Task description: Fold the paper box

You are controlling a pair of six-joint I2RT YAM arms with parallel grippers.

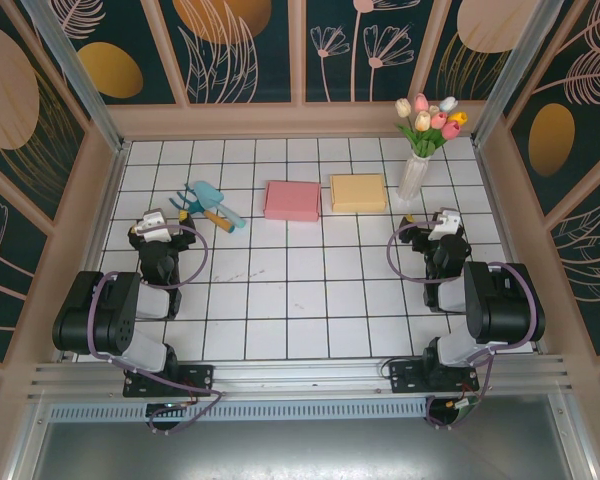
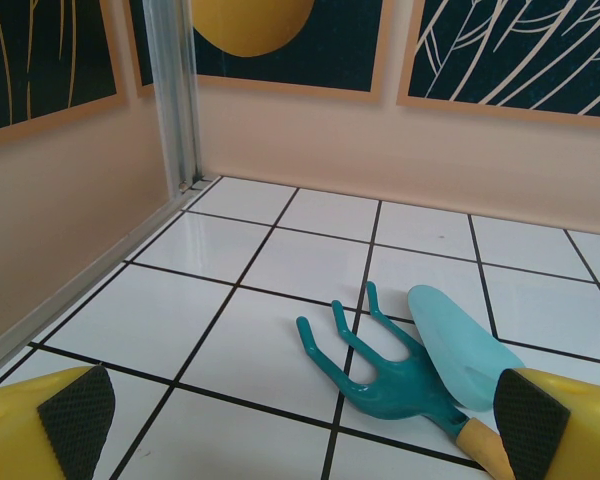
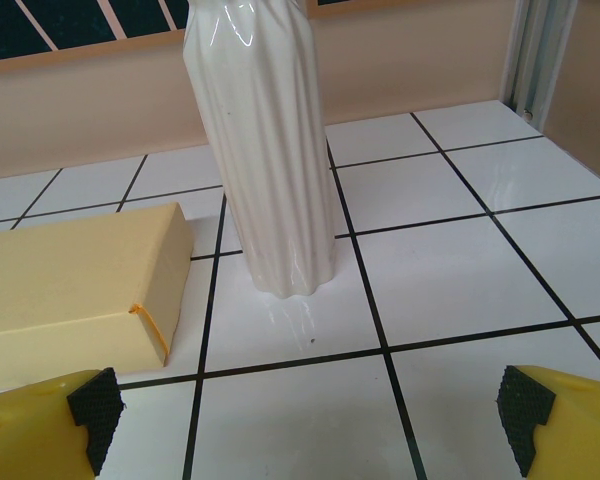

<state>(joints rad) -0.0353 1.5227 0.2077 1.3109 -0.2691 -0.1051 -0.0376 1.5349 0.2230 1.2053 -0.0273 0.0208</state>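
Two flat closed boxes lie side by side at the back middle of the tiled table: a pink box (image 1: 292, 200) and, to its right, a yellow box (image 1: 358, 192). I cannot tell which is the paper box. The yellow box (image 3: 70, 290) also fills the left of the right wrist view. My left gripper (image 1: 160, 217) is raised at the left, well short of the pink box, open with only bare tile between its fingers (image 2: 302, 440). My right gripper (image 1: 445, 217) sits at the right, open and empty (image 3: 310, 420), with the yellow box ahead to its left.
A white ribbed vase (image 3: 265, 150) stands straight ahead of the right gripper, holding tulips (image 1: 430, 118). A teal hand fork (image 2: 390, 370) and a light blue trowel (image 2: 465, 350) lie just ahead of the left gripper. Walls (image 1: 90, 190) enclose the table on three sides.
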